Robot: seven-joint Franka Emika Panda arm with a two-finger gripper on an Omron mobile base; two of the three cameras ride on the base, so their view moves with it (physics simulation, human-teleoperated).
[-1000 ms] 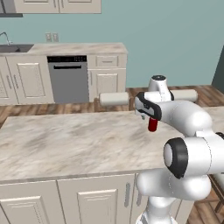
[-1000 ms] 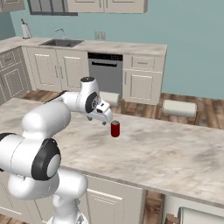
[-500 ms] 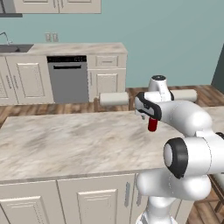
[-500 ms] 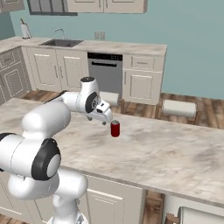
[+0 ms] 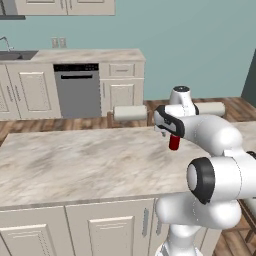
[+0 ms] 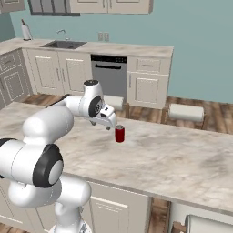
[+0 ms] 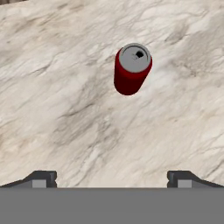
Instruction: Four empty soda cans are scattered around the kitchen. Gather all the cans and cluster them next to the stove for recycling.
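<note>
One red soda can stands upright on the marble island counter, near its far edge. In the hand view the soda can shows its silvery top, ahead of the fingertips and a little right of centre. My gripper hovers high above the counter, short of the can, apart from it. Its jaws stand wide open with nothing between them. The stove is out of view.
Against the far wall runs a counter with a dishwasher and a sink. Two white rolls stand raised off the wooden floor beyond the island. The island top stretches broad to the left of the can.
</note>
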